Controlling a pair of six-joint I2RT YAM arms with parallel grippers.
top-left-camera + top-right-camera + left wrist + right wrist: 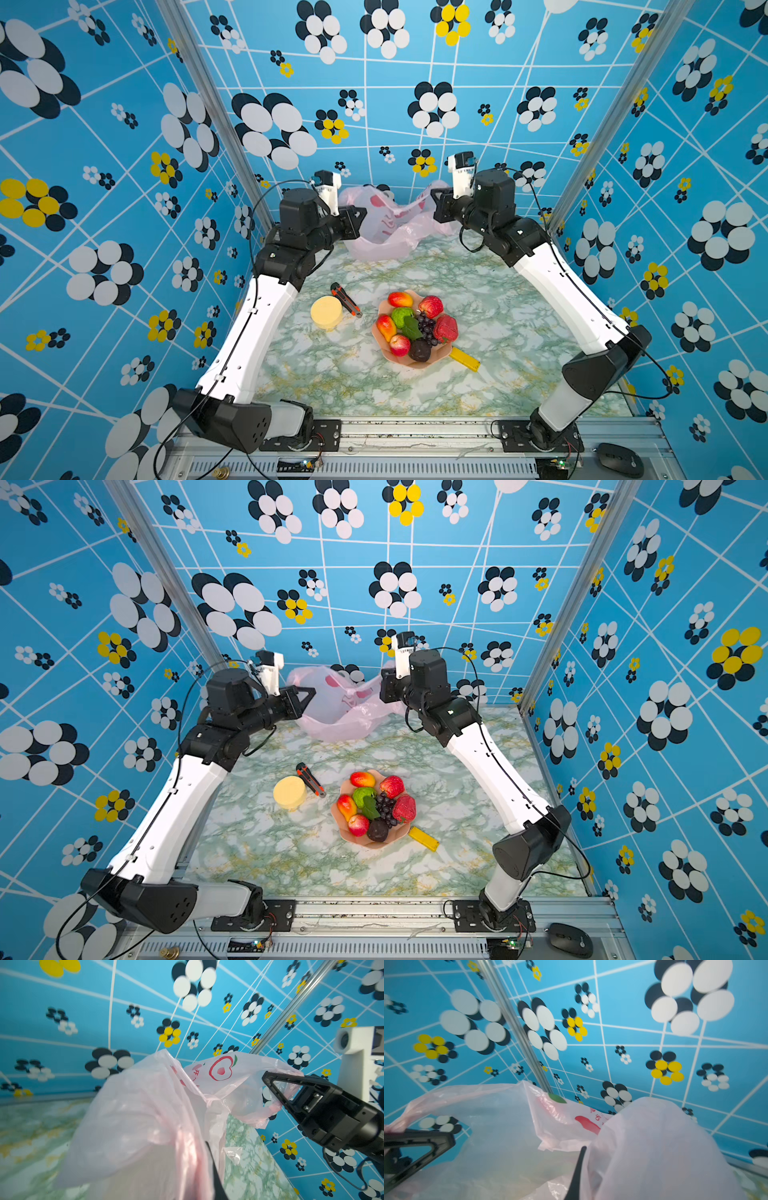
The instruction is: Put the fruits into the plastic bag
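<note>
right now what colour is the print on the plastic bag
Red, on the pale-pink plastic bag; the apple print shows best in the left wrist view.

You've got a plastic bag of thin translucent pink film, crinkly, with a slight sheen and red print. The fruits are smooth, glossy moulded plastic. The strawberry is pitted and the dark plum duller and rough. The plate is matt salmon, probably plastic, but it's too small here to be sure. Your tabletop is a smooth marble print with faint gloss. The right gripper is matt black hard plastic. The arm shells are glossy white. The front rail is bare brushed metal. The yellow lump is matt.
</note>
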